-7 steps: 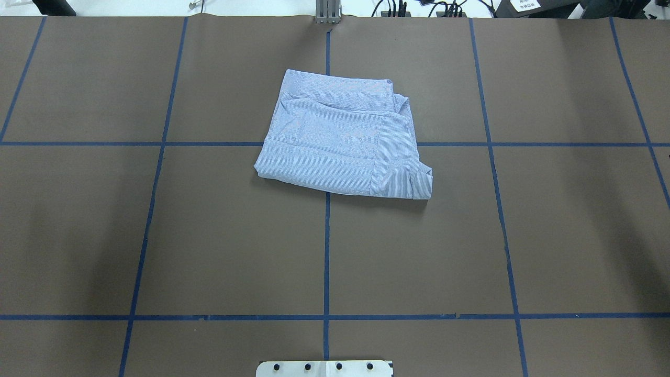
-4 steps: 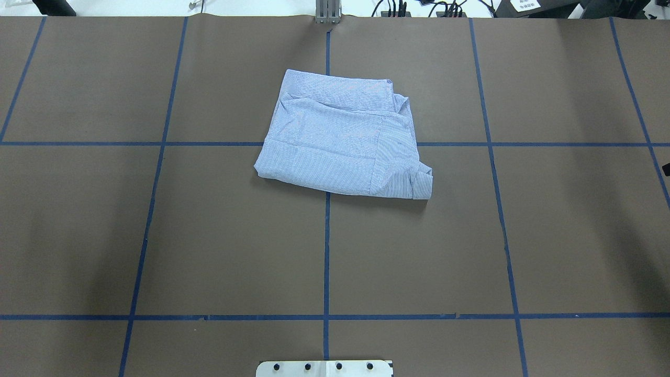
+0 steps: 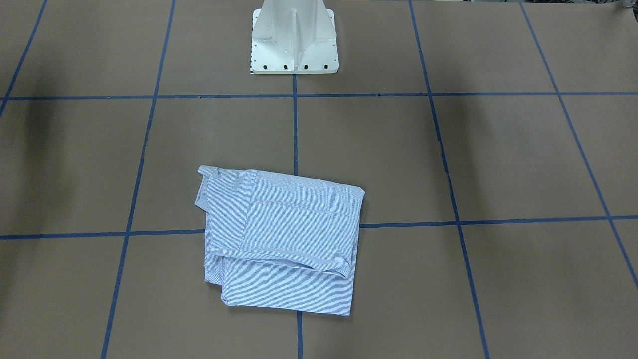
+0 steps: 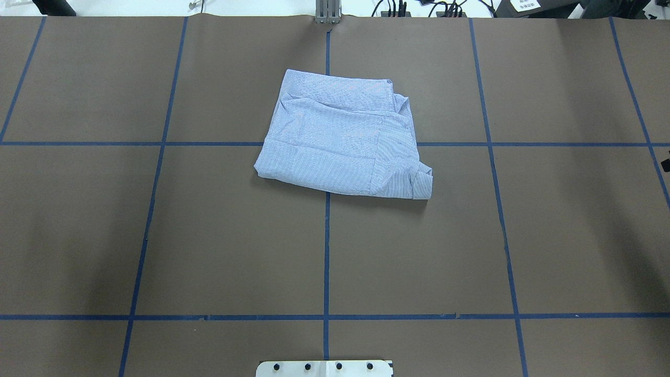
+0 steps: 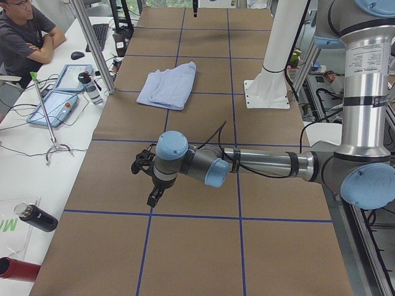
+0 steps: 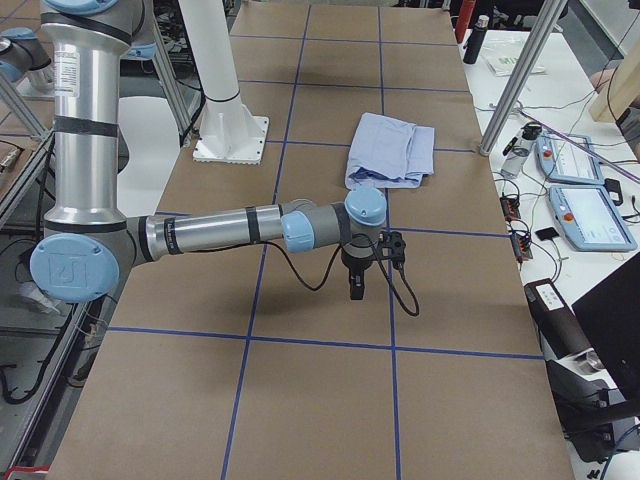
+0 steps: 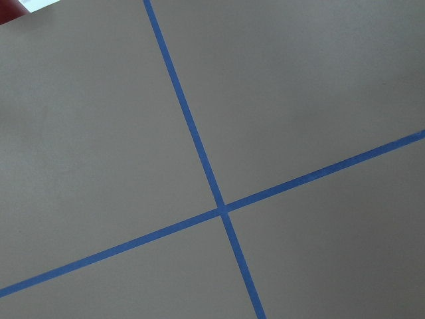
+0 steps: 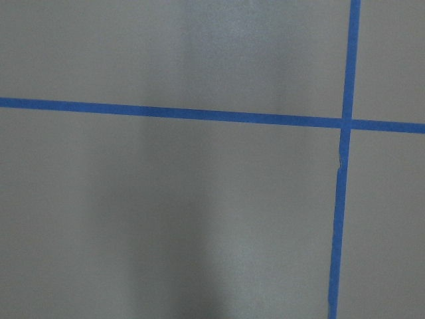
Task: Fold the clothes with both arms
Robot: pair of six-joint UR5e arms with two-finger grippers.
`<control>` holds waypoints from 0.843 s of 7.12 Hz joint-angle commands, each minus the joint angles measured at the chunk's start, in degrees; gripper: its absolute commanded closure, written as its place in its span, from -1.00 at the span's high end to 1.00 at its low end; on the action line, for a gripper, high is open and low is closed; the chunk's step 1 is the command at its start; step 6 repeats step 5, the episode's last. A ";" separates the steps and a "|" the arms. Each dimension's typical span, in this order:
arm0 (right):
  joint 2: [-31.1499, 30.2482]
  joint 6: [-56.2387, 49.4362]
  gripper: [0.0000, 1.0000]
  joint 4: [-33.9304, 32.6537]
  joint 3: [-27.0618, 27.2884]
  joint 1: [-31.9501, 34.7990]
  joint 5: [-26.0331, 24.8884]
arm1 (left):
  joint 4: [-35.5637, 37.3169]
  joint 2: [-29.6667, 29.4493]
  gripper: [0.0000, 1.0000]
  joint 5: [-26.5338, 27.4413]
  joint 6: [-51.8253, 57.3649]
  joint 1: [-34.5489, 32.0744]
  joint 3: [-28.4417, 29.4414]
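The clothes, one light blue-and-white pinstriped shirt (image 4: pixel 340 141), lie folded into a rough rectangle at the middle far part of the table, also seen in the front view (image 3: pixel 284 239) and both side views (image 5: pixel 168 87) (image 6: pixel 393 148). No arm touches the shirt. My left gripper (image 5: pixel 153 198) hangs low over bare brown table far to the shirt's left; I cannot tell whether it is open or shut. My right gripper (image 6: pixel 355 288) hangs likewise far to the shirt's right, a black sliver at the overhead edge (image 4: pixel 666 165); its state cannot be told either. Both wrist views show table and tape, the left one also a bit of something red and a white surface at its corner.
Blue tape lines (image 4: pixel 326 251) grid the brown table. The white pedestal base (image 3: pixel 294 45) stands at the robot's side. A bench along the far edge holds tablets (image 5: pixel 58 105), bottles (image 5: pixel 34 217) and cables. A person (image 5: pixel 24 37) sits at that bench.
A small black part of the right gripper has come into view at the overhead view's right edge. The shirt has not moved.
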 commanded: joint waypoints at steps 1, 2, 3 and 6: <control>0.44 0.09 1.00 -0.36 0.87 0.62 0.19 | 0.03 0.20 0.98 -1.10 0.03 -0.04 0.05; 0.61 0.09 1.00 0.16 0.78 0.53 0.10 | -0.06 0.20 0.98 -1.10 -0.05 -0.04 0.40; 1.14 0.18 1.00 0.17 0.78 0.53 0.02 | 0.03 0.20 0.98 -1.19 -0.06 -0.04 0.14; 2.72 0.44 1.00 0.17 0.08 0.00 -0.60 | 0.03 0.20 0.98 -1.19 -0.06 -0.04 -0.21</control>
